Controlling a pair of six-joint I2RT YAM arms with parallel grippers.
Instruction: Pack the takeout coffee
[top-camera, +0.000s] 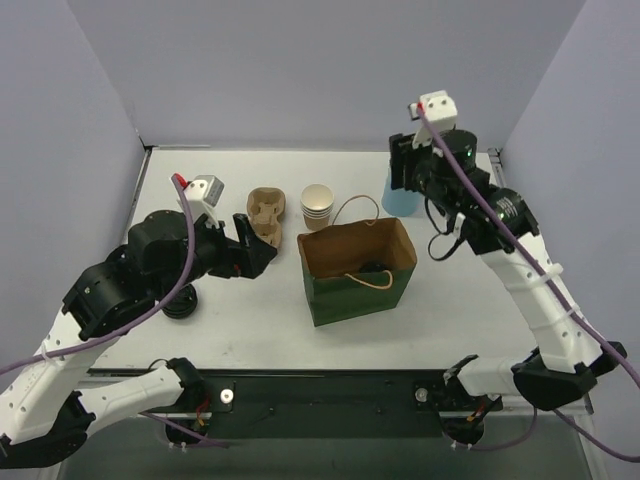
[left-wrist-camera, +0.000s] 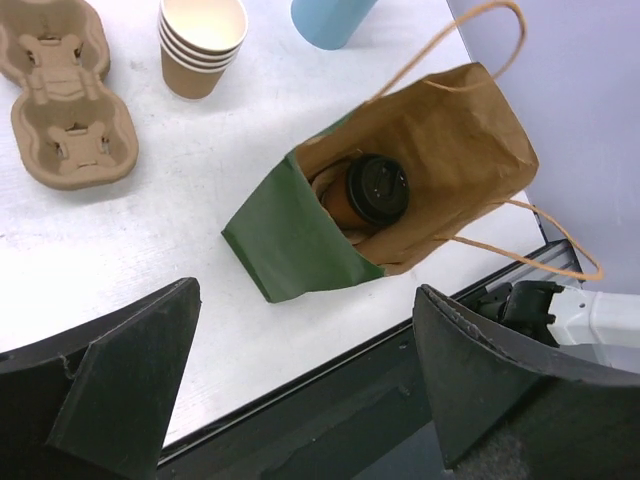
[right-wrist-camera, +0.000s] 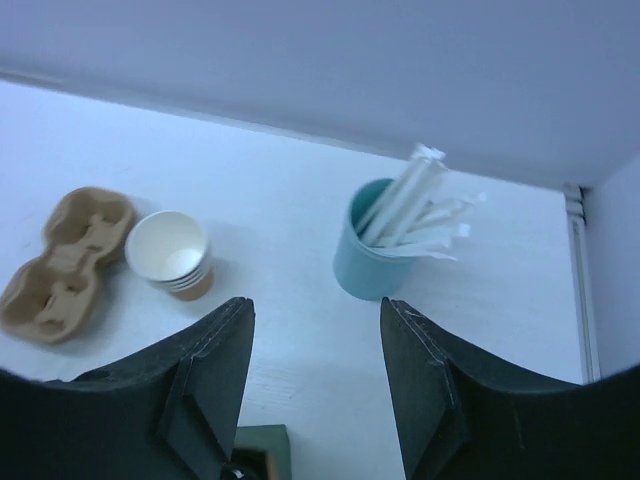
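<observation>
In the top view, my left gripper (top-camera: 256, 246) hangs just left of the green-and-brown paper bag (top-camera: 355, 268), which stands open in the middle of the table (top-camera: 450, 300). Inside the bag I can only make out a dark spot. The right gripper (top-camera: 405, 165) is raised at the far right, well away from the bag.

The left wrist view shows what the top view cannot. The takeout coffee (left-wrist-camera: 375, 190) stands inside the bag (left-wrist-camera: 300, 240), black lid up, past my fingertips and apart from them. The left jaws are spread wide with nothing between them. The pulp cup carrier (left-wrist-camera: 65, 95), the stack of lidless cups (left-wrist-camera: 203, 40) and a blue tumbler (left-wrist-camera: 330, 18) lie beyond.

The right wrist view has its jaws partly apart and empty, gripper (right-wrist-camera: 315, 310) above the table. Only here can I see the white wrapped straws (right-wrist-camera: 415, 200) standing in that tumbler. A green corner of the bag shows at the bottom edge, but I can't tell the coffee from here.
</observation>
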